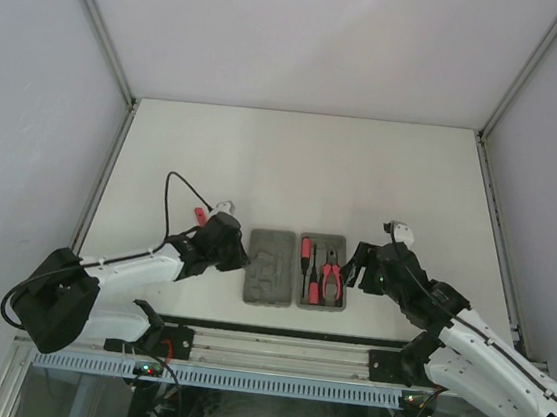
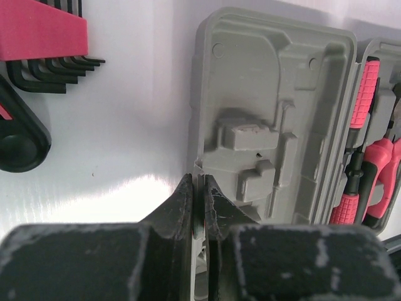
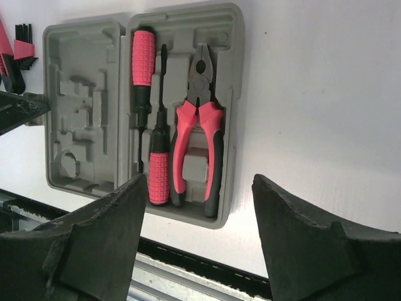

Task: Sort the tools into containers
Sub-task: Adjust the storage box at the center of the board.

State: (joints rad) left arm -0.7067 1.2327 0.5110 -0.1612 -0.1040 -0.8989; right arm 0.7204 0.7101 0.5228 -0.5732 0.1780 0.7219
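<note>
The grey case (image 1: 270, 268) lies open near the table's front edge. Its left half (image 2: 269, 94) holds nothing. In the right half (image 3: 233, 75) lie red-handled pliers (image 3: 210, 135) and two red-black screwdrivers (image 3: 143, 59) (image 3: 158, 175). My left gripper (image 2: 198, 188) is shut on the case's left rim, and a thin dark strip shows between the pads. A red comb-like holder of hex keys (image 2: 41, 34) and a black-and-red tool (image 2: 19, 141) lie on the table left of the case. My right gripper (image 3: 198, 182) hangs open just beyond the case's right edge, holding nothing.
A metal rail (image 1: 273, 347) runs along the near table edge, just in front of the case. White enclosure walls stand left, right and behind. The left arm (image 1: 141, 268) lies low across the table's front left.
</note>
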